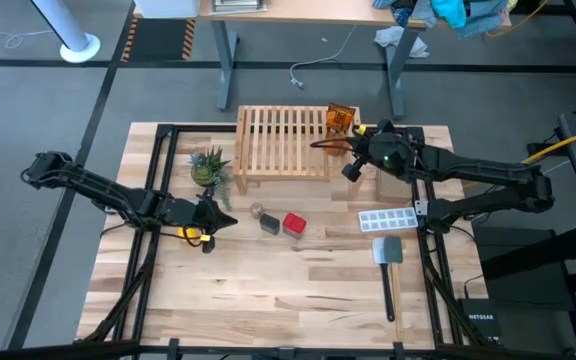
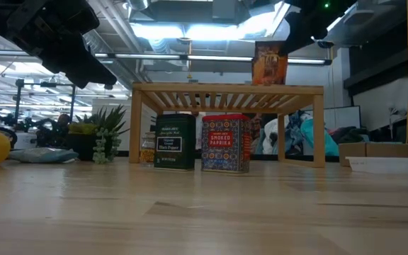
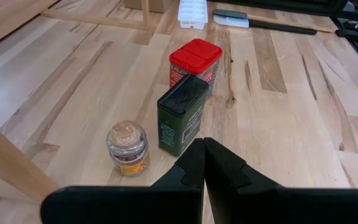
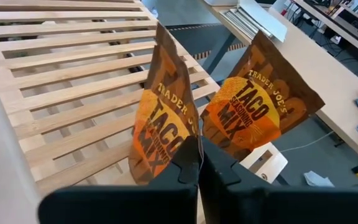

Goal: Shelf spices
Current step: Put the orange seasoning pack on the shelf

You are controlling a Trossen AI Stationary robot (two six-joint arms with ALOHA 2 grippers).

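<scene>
Right pincer (image 1: 350, 170) hovers closed beside the shelf (image 1: 281, 140), left pincer (image 1: 230, 222) low.

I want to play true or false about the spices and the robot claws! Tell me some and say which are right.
1. Two orange packets are on the shelf. True.
2. The red tin is on the shelf. False: it stands on the table.
3. The right claw is shut. True.
4. The left claw holds the tiny jar. False: it is shut on nothing.
</scene>
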